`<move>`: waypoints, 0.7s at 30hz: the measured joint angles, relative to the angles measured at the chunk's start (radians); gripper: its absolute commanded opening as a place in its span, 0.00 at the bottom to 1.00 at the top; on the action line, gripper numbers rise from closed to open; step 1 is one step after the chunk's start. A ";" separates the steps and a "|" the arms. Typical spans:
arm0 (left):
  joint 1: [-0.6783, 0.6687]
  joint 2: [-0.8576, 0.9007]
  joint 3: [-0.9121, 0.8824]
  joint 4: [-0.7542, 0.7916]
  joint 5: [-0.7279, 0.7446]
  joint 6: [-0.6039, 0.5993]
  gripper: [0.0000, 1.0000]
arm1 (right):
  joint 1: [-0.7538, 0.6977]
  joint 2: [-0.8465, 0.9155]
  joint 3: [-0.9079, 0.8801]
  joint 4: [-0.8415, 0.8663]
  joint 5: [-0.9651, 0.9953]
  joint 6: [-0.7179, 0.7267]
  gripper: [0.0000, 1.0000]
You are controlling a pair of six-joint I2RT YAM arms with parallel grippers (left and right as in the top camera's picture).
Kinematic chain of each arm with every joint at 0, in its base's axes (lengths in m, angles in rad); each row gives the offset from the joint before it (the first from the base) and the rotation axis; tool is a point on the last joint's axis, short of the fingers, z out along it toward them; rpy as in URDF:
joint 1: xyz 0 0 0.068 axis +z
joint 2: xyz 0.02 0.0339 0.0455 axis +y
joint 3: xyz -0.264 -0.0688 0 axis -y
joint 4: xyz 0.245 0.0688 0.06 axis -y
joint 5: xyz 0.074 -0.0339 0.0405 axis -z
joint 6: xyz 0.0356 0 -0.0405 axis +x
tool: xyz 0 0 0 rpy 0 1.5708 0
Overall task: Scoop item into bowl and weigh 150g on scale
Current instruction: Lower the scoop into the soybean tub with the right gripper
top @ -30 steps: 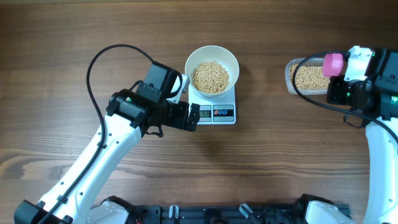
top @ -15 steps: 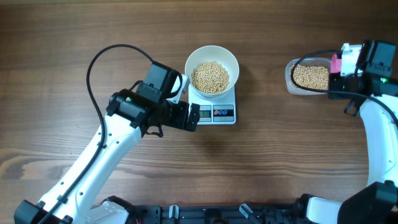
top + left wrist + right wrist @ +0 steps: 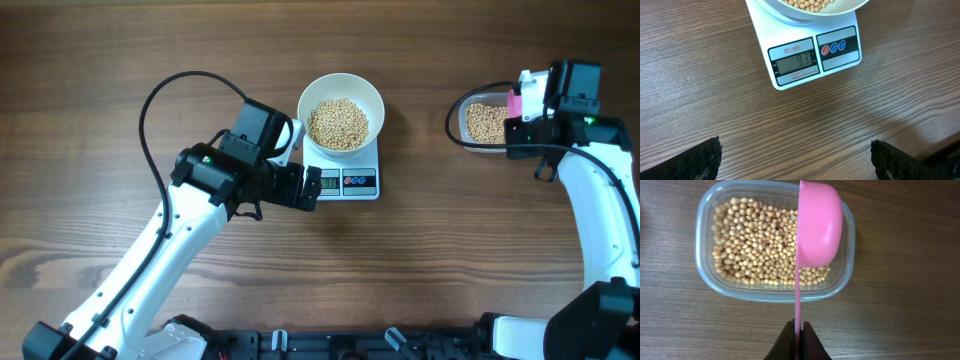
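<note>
while left jaws gape empty near the scale (image 3: 810, 55), right jaws clamp a pink scoop (image 3: 817, 225) over the tub (image 3: 775, 296).

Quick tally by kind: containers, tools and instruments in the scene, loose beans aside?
white bowl: 1
kitchen scale: 1
clear plastic tub: 1
pink scoop: 1
Total: 4

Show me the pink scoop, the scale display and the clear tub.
pink scoop (image 3: 819, 225): right wrist view, back of its cup.
scale display (image 3: 795, 62): left wrist view, middle of the screen.
clear plastic tub (image 3: 765, 293): right wrist view, its near wall.
</note>
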 measured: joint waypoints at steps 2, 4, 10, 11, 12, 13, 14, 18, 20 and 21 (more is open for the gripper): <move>0.000 0.000 0.000 0.000 0.000 0.000 1.00 | 0.000 0.000 -0.003 0.000 0.016 0.002 0.04; 0.000 0.000 0.000 0.000 0.000 0.000 1.00 | 0.000 0.000 -0.009 -0.002 0.030 0.012 0.04; 0.000 0.000 0.000 0.000 0.000 0.000 1.00 | 0.000 0.001 -0.024 0.008 0.034 0.044 0.04; 0.000 0.000 0.000 0.000 0.000 0.000 1.00 | 0.000 0.003 -0.031 0.009 0.034 0.047 0.04; 0.000 0.000 0.000 0.000 0.000 0.000 1.00 | 0.000 0.005 -0.040 0.010 0.034 0.048 0.04; 0.000 0.000 0.000 0.000 0.000 0.000 1.00 | 0.000 0.010 -0.053 0.013 0.034 0.054 0.04; 0.000 0.000 0.000 0.000 0.000 0.000 1.00 | 0.000 0.014 -0.063 0.014 0.034 0.060 0.04; 0.000 0.000 0.000 0.000 0.000 0.000 1.00 | 0.001 0.016 -0.074 0.022 0.033 0.067 0.04; 0.000 0.000 0.000 0.000 0.000 0.000 1.00 | 0.001 0.017 -0.074 0.022 0.024 0.067 0.04; 0.000 0.000 0.000 0.000 0.000 0.000 1.00 | 0.001 0.018 -0.074 0.022 0.013 0.068 0.04</move>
